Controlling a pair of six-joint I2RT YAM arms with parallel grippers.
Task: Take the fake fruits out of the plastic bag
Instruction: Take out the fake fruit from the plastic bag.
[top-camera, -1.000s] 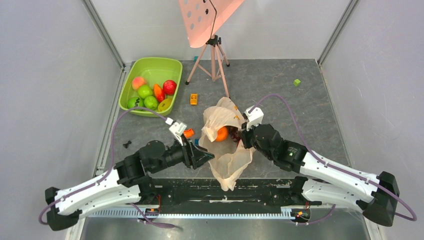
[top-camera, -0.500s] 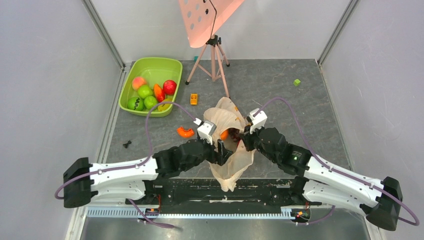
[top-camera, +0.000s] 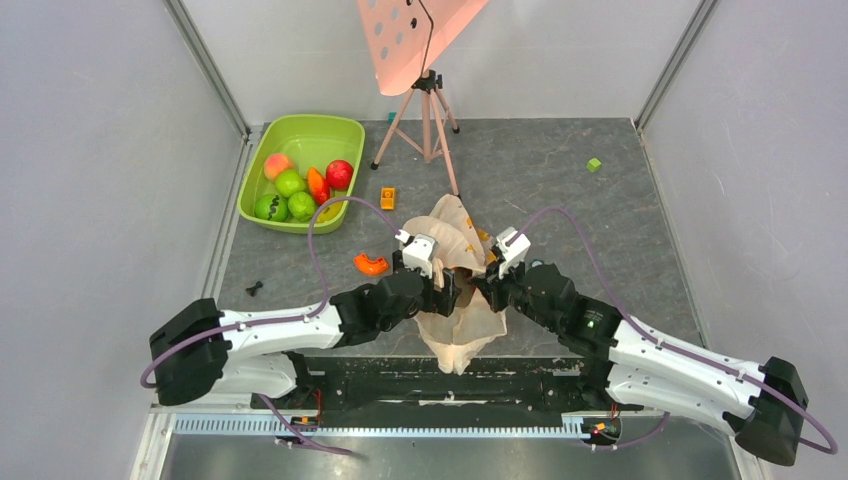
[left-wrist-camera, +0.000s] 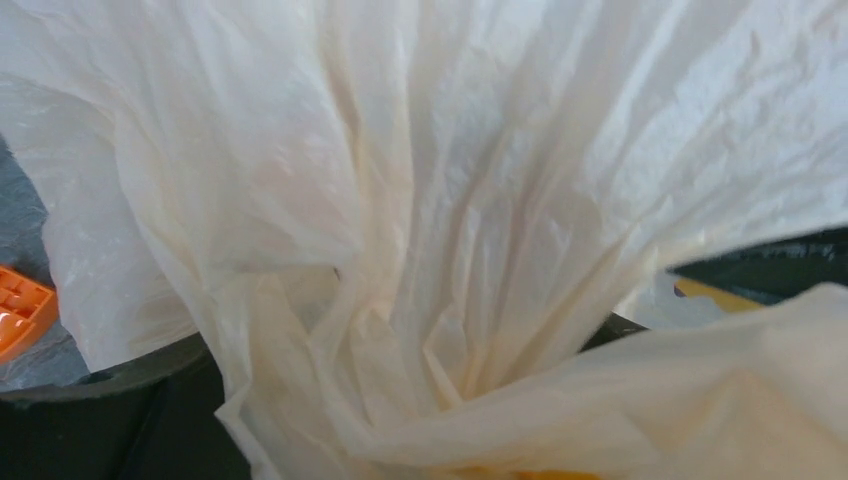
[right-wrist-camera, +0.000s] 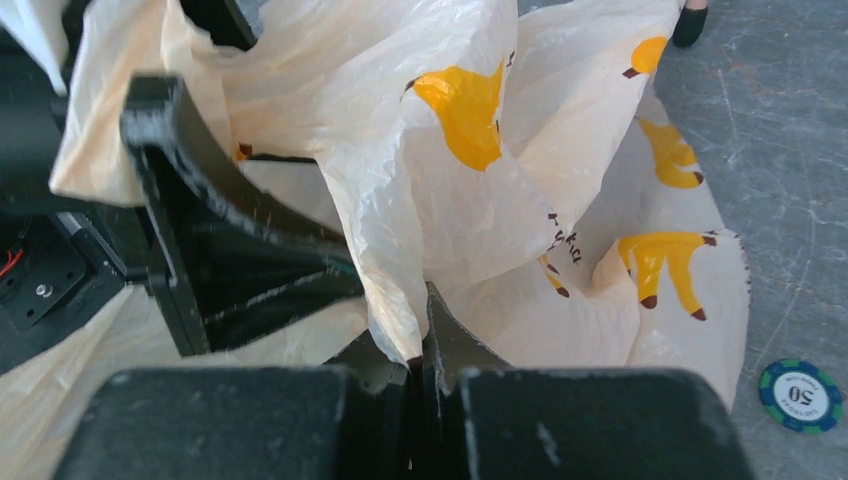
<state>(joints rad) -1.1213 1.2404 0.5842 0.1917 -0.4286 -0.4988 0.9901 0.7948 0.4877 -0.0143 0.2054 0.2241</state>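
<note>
Two tools meet at the bag (top-camera: 458, 335), which lies crumpled at the centre of the bench (top-camera: 560, 190), low in the overhead frame. The right tool (right-wrist-camera: 422, 362) has its fingers pressed together on a fold of the bag's film; yellow printed marks spread across the upper right of its wrist view. The left tool (top-camera: 447, 292) is at the bag's left side, touching it. In its wrist view pale film fills nearly the whole frame and bunches down between dark parts at the lower left and right, and the tool is wide open, though I cannot tell whether it grips anything. Several fruits (top-camera: 290, 183) sit in the green tub (top-camera: 310, 140) at the upper left, well apart from the bag: a peach, a red apple and some green ones. An orange arc piece (top-camera: 370, 264) lies just left of the left tool. A green chip (right-wrist-camera: 800, 395) rests on the bench at the lower right of the right wrist view.
</note>
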